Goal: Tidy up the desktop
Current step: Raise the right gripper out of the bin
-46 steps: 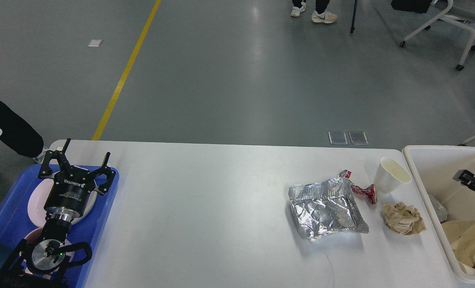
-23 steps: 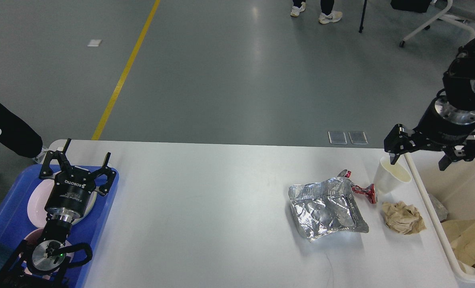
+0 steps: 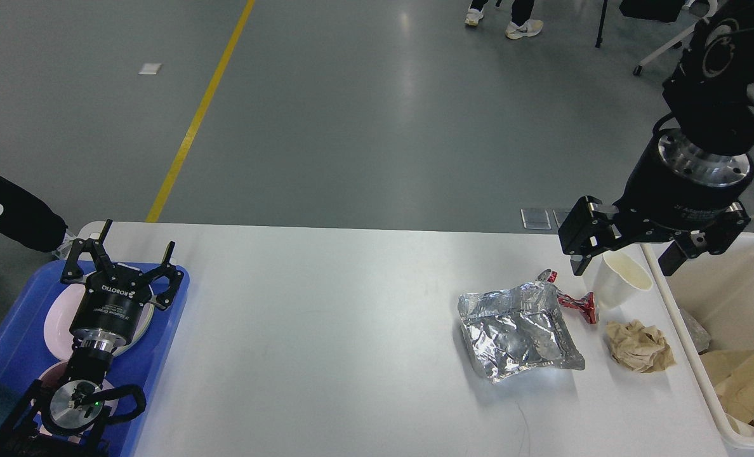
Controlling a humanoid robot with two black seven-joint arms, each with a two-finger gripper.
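Leftmost, the blue tray (image 3: 167,317) sits at the left end of the desktop (image 3: 326,330), holding two pale plates (image 3: 56,320). The left gripper (image 3: 126,251) hovers over the tray's far part, fingers spread apart, nothing between them. Mid-table is bare white surface.

Toward the right end the litter sits in a cluster: a crumpled silver foil bag (image 3: 520,333), a red wrapper (image 3: 577,303) poking out from behind its upper right corner, a white paper cup (image 3: 621,279) upright just right of the wrapper, and a wadded brown napkin (image 3: 640,346) in front of the cup. The right gripper (image 3: 628,254) hangs directly above the cup, pointing down, fingers wide apart, well above the rim, holding nothing; no finger touches the cup. Far right, the white bin (image 3: 675,304) stands against the table's right end with brownish paper and other scraps already in it.

Step in hand, as judged: the pick of the paper cup, at the pre-grasp stage. The next move calls for lowering so the fingers straddle the cup wall, then a gentle close, since thin paper will crush or tip. After that, a lift and a short carry right over the bin wall. Foil bag, wrapper and napkin remain to clear.
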